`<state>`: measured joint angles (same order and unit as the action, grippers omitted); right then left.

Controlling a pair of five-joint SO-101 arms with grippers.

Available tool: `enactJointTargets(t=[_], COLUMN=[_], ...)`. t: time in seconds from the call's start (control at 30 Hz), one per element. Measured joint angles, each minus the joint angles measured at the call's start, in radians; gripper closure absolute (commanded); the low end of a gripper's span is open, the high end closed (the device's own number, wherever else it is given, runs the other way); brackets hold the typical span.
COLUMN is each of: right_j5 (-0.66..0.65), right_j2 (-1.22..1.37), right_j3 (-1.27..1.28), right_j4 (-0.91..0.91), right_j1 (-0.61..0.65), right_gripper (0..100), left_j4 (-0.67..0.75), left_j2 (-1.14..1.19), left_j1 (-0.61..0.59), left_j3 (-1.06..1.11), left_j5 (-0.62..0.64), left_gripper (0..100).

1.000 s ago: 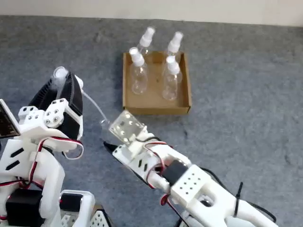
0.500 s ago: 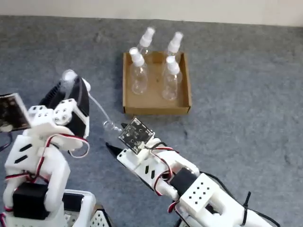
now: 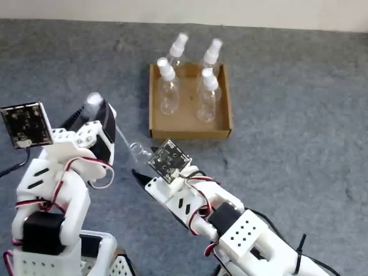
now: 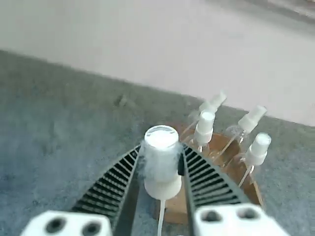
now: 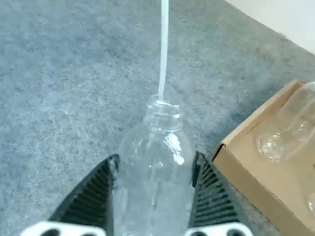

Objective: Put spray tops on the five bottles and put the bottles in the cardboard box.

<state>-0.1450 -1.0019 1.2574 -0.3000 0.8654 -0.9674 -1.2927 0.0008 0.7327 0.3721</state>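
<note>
Fifth bottle (image 5: 155, 147) (image 3: 137, 150): clear, uncapped, gripped around the body by the right tool (image 5: 156, 162) (image 3: 140, 168), jaws closed onto its sides. It sits just outside the cardboard box (image 3: 190, 133) (image 5: 246, 167), off the box's near wall at the left corner, neck pointing away from the box.

Spray top (image 4: 161, 162) (image 3: 95, 102): white, clamped between the jaws of the left tool (image 4: 161, 152) (image 3: 96, 118), further left of the box than the bottle. Its dip tube (image 5: 163, 49) (image 3: 122, 138) runs down to the bottle's mouth; tip is at the rim, can't tell how far in. Top is not seated on the neck.

Box contents: four clear bottles (image 3: 168, 86) (image 4: 204, 130) with white spray tops fitted, two rows of two, heads toward the box's far wall; back pair's heads stick out past that wall.

Box rests on the grey carpet (image 3: 287, 144).
</note>
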Motion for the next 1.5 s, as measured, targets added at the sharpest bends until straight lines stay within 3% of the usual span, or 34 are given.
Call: enactJointTargets(t=[0.33,1.17,1.5], right_j5=[0.000,0.000,0.000], right_j2=[0.000,0.000,0.000], right_j3=[0.000,0.000,0.000], right_j4=[0.000,0.000,0.000], right_j1=[-0.003,-0.003,-0.003], right_gripper=[99.5,99.5,99.5], left_j4=[-0.095,-0.075,0.026], left_j2=[-0.014,-0.011,-0.011], left_j1=[-0.002,0.037,0.063], left_j3=[-0.216,-0.219,-0.157], left_j5=[-0.018,-0.018,-0.018], left_gripper=[100,100,100])
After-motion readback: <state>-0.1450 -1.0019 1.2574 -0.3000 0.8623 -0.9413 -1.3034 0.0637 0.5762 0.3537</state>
